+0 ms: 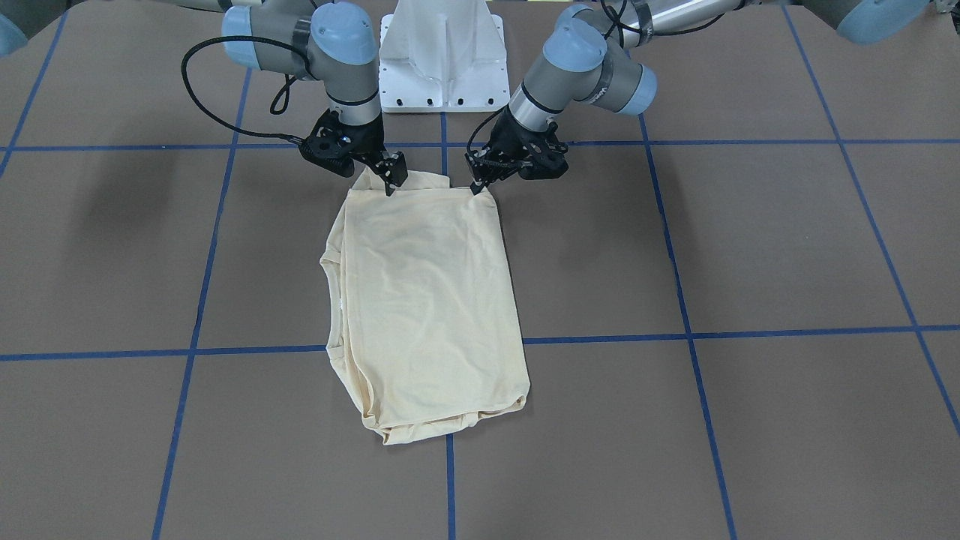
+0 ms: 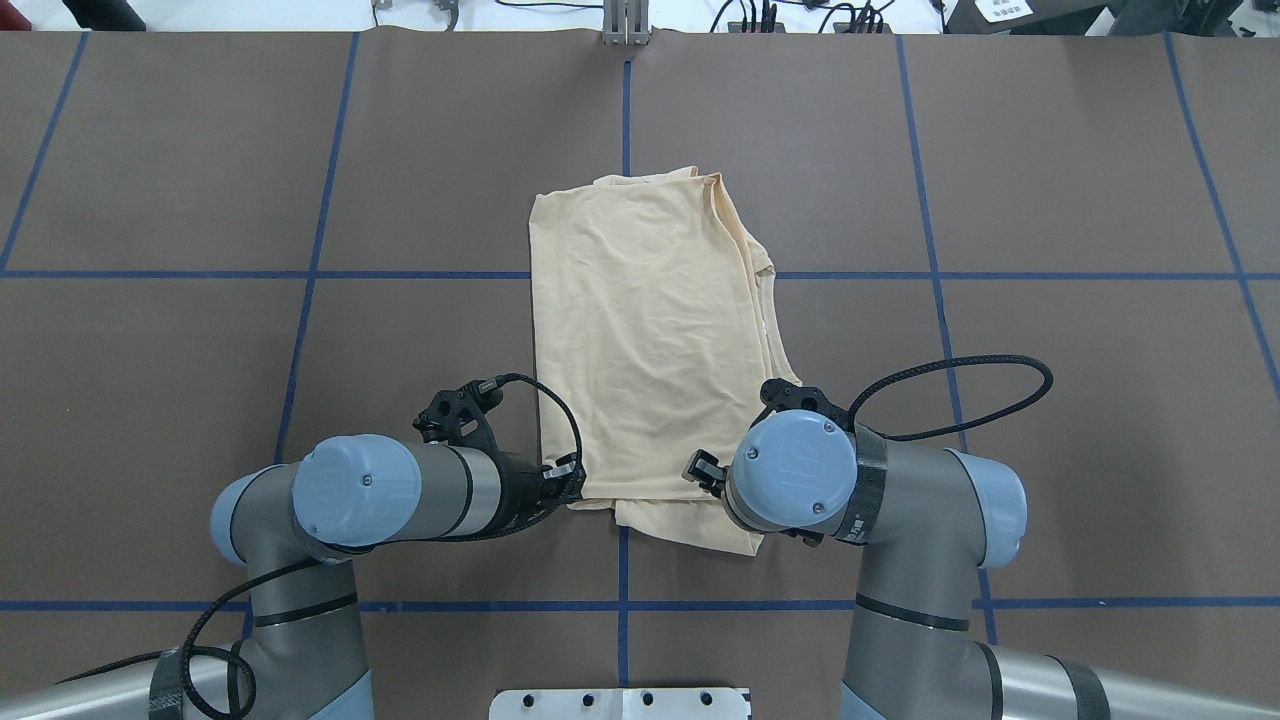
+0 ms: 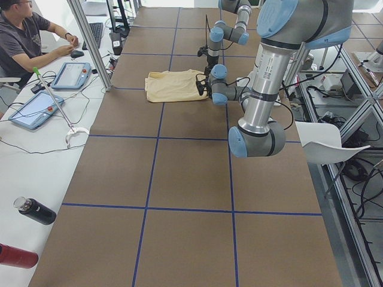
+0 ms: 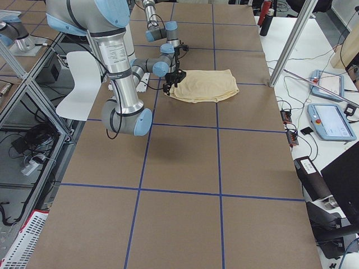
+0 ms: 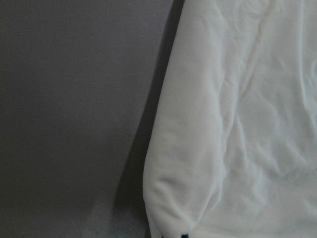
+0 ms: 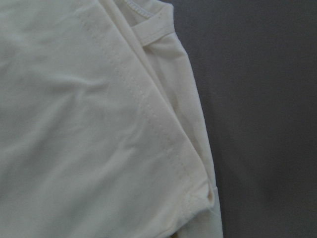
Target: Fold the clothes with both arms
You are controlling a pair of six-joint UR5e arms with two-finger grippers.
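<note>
The cream shirt (image 2: 650, 340) lies folded into a tall rectangle on the brown table (image 2: 1050, 400), at the middle of the overhead view and straddling a blue tape line (image 2: 200, 274). At about 7 o'clock of the shirt, the left gripper (image 2: 572, 483) touches the near corner; its fingers look pinched together on the cloth edge. At about 5 o'clock, the right gripper (image 2: 700, 470) sits over the other near corner, partly hidden by its wrist, but it is open and does not grip. A white base plate (image 1: 442, 56) stands between the arms.
</note>
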